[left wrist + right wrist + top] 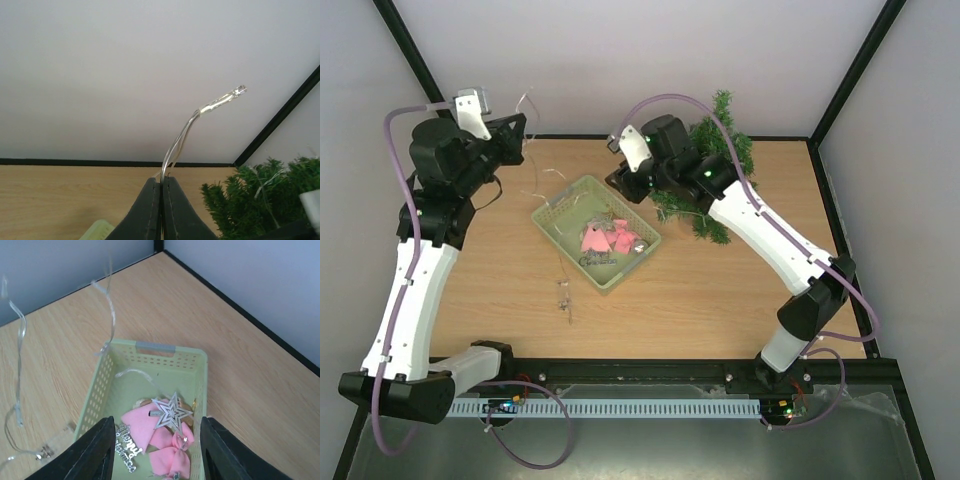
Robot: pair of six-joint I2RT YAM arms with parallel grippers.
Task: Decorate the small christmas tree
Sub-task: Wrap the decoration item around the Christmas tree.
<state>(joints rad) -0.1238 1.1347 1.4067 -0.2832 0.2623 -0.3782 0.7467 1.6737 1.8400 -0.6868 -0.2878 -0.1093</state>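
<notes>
The small christmas tree (720, 165) stands at the back right of the table, partly hidden behind my right arm; its green branches (260, 200) show low in the left wrist view. My left gripper (161, 180) is raised at the back left (523, 130) and is shut on a clear light string (210, 105) whose bulb tip points up. The string trails down across the pale green basket (560, 205) to the table (563, 295). My right gripper (156, 421) hangs open above the basket (200, 370), over a silver star (171, 412), with nothing between its fingers.
In the basket lie pink bows (170, 452) and a silver lettered ornament (125, 445). Loops of the light string (17, 365) lie on the wood left of the basket. Black frame posts and grey walls edge the table's back and sides.
</notes>
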